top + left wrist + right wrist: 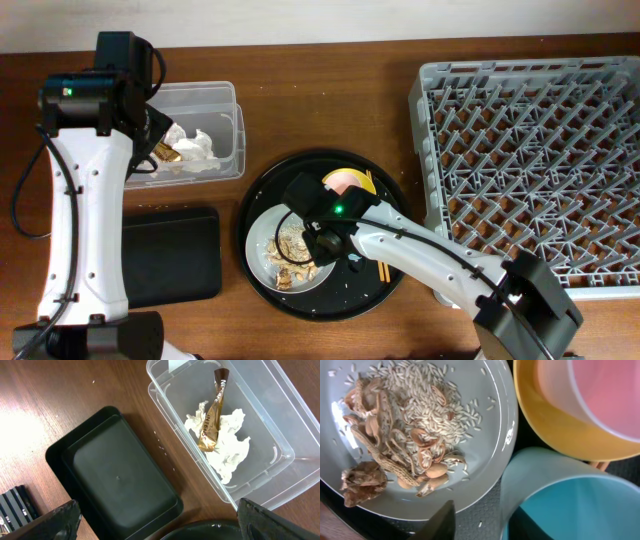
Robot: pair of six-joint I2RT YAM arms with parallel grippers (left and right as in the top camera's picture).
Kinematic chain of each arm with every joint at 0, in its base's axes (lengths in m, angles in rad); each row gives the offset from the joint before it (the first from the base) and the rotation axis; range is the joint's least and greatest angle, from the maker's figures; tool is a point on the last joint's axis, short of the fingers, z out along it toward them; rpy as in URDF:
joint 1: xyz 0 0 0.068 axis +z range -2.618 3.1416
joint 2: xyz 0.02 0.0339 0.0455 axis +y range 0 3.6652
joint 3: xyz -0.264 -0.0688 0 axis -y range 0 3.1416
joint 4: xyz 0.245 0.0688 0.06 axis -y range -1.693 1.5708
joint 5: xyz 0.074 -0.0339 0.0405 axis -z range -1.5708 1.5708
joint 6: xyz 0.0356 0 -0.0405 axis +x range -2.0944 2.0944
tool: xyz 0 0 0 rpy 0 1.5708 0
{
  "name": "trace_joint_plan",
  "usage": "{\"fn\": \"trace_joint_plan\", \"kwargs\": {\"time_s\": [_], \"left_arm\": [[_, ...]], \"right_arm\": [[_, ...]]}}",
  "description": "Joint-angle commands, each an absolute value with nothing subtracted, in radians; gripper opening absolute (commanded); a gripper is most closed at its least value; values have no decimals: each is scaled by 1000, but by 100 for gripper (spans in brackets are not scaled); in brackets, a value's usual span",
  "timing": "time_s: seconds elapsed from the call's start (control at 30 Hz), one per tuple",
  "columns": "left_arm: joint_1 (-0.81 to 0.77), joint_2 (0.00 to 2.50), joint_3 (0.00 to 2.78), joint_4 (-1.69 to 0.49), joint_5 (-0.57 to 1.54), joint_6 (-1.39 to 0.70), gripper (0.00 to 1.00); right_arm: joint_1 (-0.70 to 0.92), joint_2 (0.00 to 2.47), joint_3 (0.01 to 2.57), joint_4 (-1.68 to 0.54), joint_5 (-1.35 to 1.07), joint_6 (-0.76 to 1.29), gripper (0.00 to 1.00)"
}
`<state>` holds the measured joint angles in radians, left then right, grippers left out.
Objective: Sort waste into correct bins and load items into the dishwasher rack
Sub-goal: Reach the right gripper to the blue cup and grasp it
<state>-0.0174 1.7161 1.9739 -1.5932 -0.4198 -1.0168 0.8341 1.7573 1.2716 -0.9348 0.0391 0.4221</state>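
Note:
My right gripper [482, 525] hangs over the round black tray [260, 190]. It straddles the near wall of the light blue cup [580, 505], one finger [442, 520] outside and the other inside. A gap still shows between the outer finger and the wall. Beside the cup sits the pale grey bowl [490, 460] with rice and brown food scraps [395, 455]. The pink cup [610, 390] stands in the yellow bowl [545, 415]. My left gripper [167, 525] is open and empty over the clear tub [280, 445], which holds white tissue [225, 445] and a brown sachet [212, 415].
The shallow black rectangular tray [170, 255] lies at the front left, below the clear tub [215, 110]. The large grey dishwasher rack [540, 150] fills the right side. Brown chopsticks [382, 270] show on the round tray under my right arm.

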Motion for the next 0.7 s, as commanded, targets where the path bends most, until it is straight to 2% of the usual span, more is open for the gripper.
{"fn": "trace_joint_plan", "kwargs": {"time_s": [0.0, 0.1, 0.23, 0.3, 0.67], "left_arm": [[-17, 1701, 1981, -1595, -435, -1023, 99], [-17, 1701, 1981, -1595, -435, -1023, 99], [-17, 1701, 1981, -1595, -434, -1023, 99], [-17, 1701, 1981, -1595, -434, -1023, 99], [-17, 1701, 1981, -1595, -434, -1023, 99]], "right_arm": [[836, 1765, 1287, -942, 62, 428, 27], [836, 1765, 1287, -943, 62, 428, 20], [829, 1764, 1301, -965, 65, 428, 15], [815, 1764, 1316, -995, 65, 428, 4], [762, 1750, 1439, -1145, 65, 395, 4]]}}
